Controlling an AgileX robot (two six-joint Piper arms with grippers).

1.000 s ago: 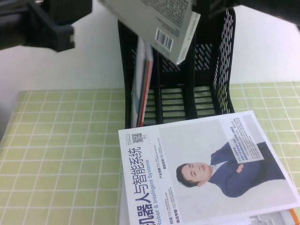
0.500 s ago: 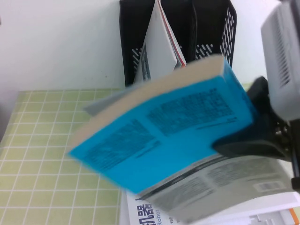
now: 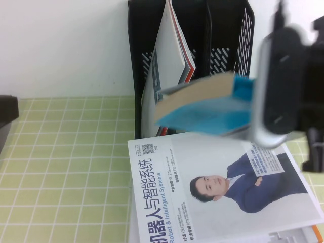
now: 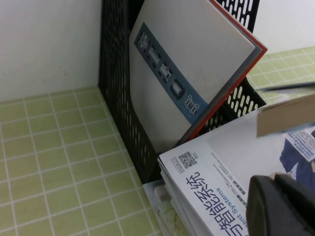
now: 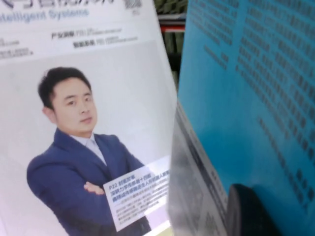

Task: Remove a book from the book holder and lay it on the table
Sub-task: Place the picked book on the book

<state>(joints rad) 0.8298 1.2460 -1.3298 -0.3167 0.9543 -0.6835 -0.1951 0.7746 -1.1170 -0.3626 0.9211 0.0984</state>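
Note:
My right gripper (image 3: 253, 109) is shut on the book (image 3: 202, 114) and holds it in the air in front of the black book holder (image 3: 228, 35), above the white magazine. The book lies nearly level, with its cream page edges and cyan cover facing the high view. In the right wrist view the cyan and grey cover (image 5: 246, 98) fills the right half, with one dark finger (image 5: 251, 211) pressed on it. My left gripper (image 4: 283, 199) is shut and empty, high up on the left. Only a dark part of the left arm (image 3: 6, 109) shows in the high view.
A thin red-edged magazine (image 3: 169, 55) leans in the holder's left compartment. The white magazine with the man in a blue suit (image 3: 223, 187) lies on more papers on the yellow-green checked table (image 3: 66, 152), just in front of the holder.
The book has come down from above the holder, swung close past the camera, and now hangs nearly level in front of the holder. The red-edged magazine now leans to the right.

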